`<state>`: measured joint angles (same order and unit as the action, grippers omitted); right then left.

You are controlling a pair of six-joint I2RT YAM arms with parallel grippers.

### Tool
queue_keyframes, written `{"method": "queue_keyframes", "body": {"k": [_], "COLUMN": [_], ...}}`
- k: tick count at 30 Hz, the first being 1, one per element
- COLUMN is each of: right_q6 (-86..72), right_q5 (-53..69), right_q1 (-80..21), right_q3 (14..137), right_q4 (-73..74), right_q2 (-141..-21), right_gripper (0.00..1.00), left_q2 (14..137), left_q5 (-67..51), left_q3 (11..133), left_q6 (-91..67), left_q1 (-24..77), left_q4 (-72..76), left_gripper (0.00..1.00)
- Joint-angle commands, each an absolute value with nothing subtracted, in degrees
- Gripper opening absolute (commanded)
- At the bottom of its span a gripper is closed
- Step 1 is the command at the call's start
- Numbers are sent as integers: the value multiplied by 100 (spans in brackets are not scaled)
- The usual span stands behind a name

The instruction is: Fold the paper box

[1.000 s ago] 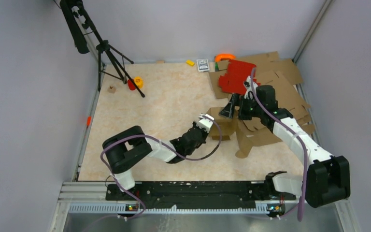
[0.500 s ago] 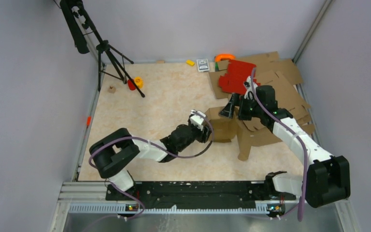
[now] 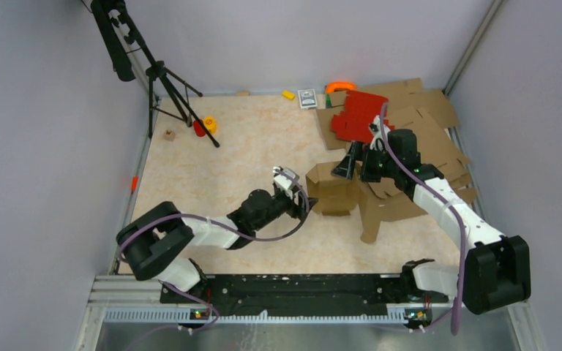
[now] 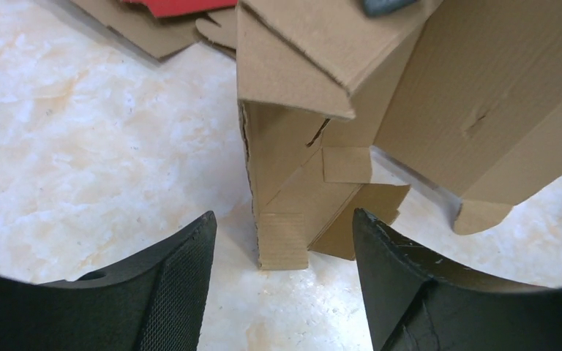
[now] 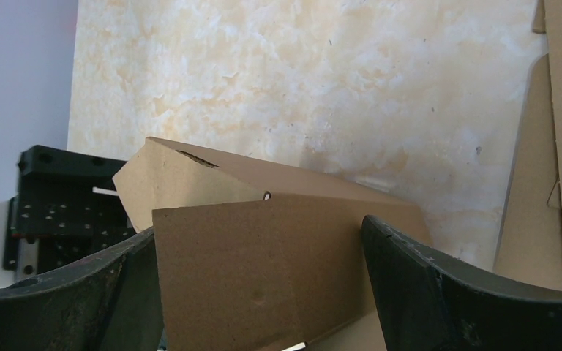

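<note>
The paper box (image 3: pixel 331 191) is a brown creased cardboard piece standing partly folded at mid-table. My right gripper (image 3: pixel 358 166) sits on its top from the right. In the right wrist view a box panel (image 5: pixel 263 270) fills the wide gap of the gripper (image 5: pixel 260 227) and touches both fingers. My left gripper (image 3: pixel 301 197) is just left of the box, open and holding nothing. The left wrist view shows the box's near corner and a small flap (image 4: pixel 285 241) ahead of the gripper (image 4: pixel 284 214), apart from both fingers.
Red cardboard sheets (image 3: pixel 358 113) and flat brown sheets (image 3: pixel 428 117) pile up at the back right. A bent brown panel (image 3: pixel 384 208) leans right of the box. A tripod (image 3: pixel 165 80), a yellow-red toy (image 3: pixel 206 126) and a small block (image 3: pixel 169 134) stand at the back left.
My left gripper has opened, let go of the box's left end and drawn back to the left. The box's left end shifted slightly left. The right arm has stayed put.
</note>
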<state>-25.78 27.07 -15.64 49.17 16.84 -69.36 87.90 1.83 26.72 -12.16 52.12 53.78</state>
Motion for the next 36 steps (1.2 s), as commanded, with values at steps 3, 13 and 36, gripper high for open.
{"method": "queue_keyframes", "body": {"k": [3, 13, 36], "right_q6": [-2553, -2546, -2561], "right_q5": [2757, 2847, 3033], "right_q1": [-1589, -1591, -1586], "right_q3": [5026, 4980, 4907], "right_q4": [1624, 1591, 1464], "right_q2": [-6720, -6681, -6677], "right_gripper": [89, 89, 89], "left_q2": [7738, 6963, 7981], "left_q5": [-54, -740, -1417], "left_q3": [2422, 2801, 3634], "left_q6": [-1260, -1608, -1447], "left_q1": [5176, 4338, 4129], "left_q4": [5215, 4371, 4419], "left_gripper": [73, 66, 51]}}
